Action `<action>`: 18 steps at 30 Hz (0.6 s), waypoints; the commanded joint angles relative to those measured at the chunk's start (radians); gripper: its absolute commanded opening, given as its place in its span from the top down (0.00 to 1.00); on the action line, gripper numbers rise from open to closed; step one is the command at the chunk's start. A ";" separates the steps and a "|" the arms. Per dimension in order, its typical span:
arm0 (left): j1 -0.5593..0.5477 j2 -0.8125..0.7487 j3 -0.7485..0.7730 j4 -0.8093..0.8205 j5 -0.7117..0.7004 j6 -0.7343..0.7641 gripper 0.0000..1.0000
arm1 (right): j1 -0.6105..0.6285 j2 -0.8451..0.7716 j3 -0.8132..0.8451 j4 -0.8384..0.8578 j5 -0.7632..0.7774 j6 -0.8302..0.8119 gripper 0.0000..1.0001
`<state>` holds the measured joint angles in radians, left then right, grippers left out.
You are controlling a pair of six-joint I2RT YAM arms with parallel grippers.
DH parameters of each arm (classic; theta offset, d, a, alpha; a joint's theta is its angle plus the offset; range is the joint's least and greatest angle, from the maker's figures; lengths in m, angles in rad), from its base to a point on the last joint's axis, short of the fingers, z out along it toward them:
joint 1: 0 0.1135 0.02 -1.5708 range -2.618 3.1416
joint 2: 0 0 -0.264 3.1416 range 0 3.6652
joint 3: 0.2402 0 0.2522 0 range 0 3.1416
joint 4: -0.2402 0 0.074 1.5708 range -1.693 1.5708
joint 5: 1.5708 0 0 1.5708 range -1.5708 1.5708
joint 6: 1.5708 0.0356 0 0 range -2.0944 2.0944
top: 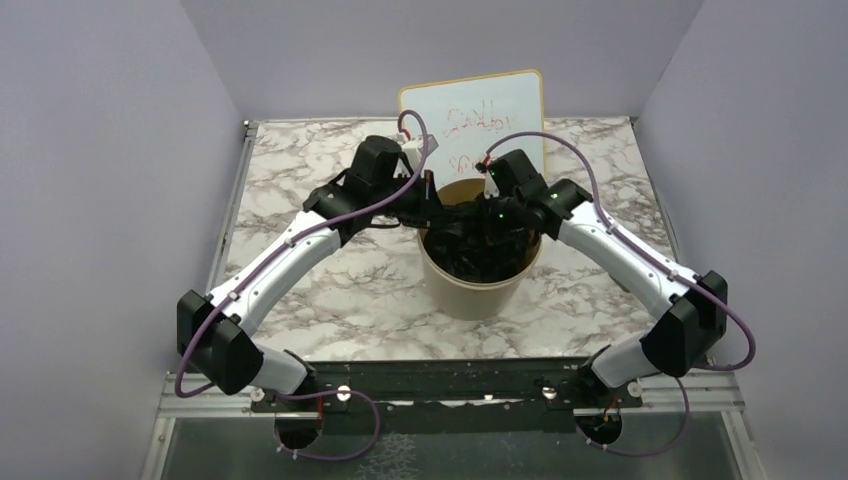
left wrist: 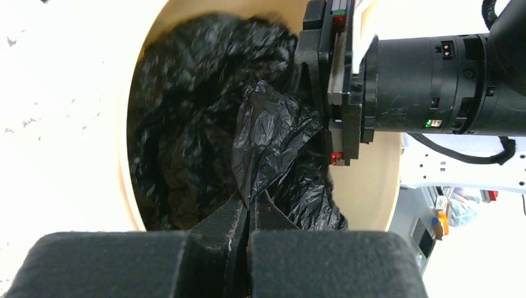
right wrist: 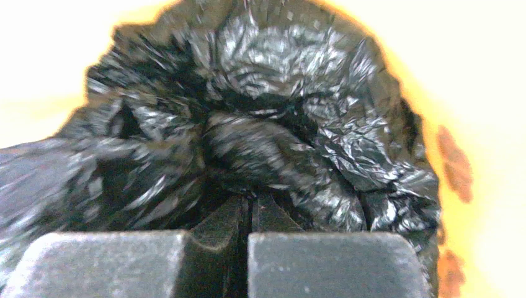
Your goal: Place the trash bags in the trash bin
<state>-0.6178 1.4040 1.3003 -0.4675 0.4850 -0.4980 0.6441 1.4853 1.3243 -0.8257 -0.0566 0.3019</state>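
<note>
The cream trash bin [top: 478,292] stands mid-table, stuffed with crinkled black trash bags [top: 482,250]. Both grippers reach into its mouth from opposite sides. My left gripper [top: 432,207] is shut on a fold of trash bag [left wrist: 270,133], which rises from between its fingertips [left wrist: 250,202] just inside the bin's rim [left wrist: 131,186]. My right gripper [top: 486,215] is low over the glossy heap of bag [right wrist: 273,105]. It is shut, and the bag's wrinkles gather at its tips [right wrist: 250,200]. The right wrist [left wrist: 434,87] shows across the bin in the left wrist view.
A white whiteboard [top: 478,112] with red writing leans upright just behind the bin. The marble table [top: 300,180] is walled on the left, back and right. Its metal front rail [top: 450,385] carries both arm bases.
</note>
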 commanded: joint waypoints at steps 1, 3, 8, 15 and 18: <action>-0.007 -0.027 0.129 -0.015 -0.005 0.037 1.00 | 0.003 -0.089 0.121 -0.013 0.069 0.001 0.99; -0.005 -0.049 0.161 -0.017 -0.040 0.039 1.00 | 0.002 -0.122 0.156 -0.022 0.175 0.004 0.98; 0.015 -0.111 0.179 -0.033 -0.108 0.065 1.00 | -0.001 -0.145 0.297 -0.133 0.335 -0.002 0.98; 0.150 -0.182 0.132 -0.109 -0.192 0.125 1.00 | -0.088 -0.306 0.214 -0.136 0.202 0.043 0.98; 0.210 -0.173 0.132 -0.123 -0.145 0.125 1.00 | -0.114 -0.382 0.143 -0.122 0.187 0.094 0.98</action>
<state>-0.4763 1.2411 1.4445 -0.5426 0.3435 -0.4065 0.5579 1.1873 1.5379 -0.9180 0.1749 0.3290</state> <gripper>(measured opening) 0.003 0.019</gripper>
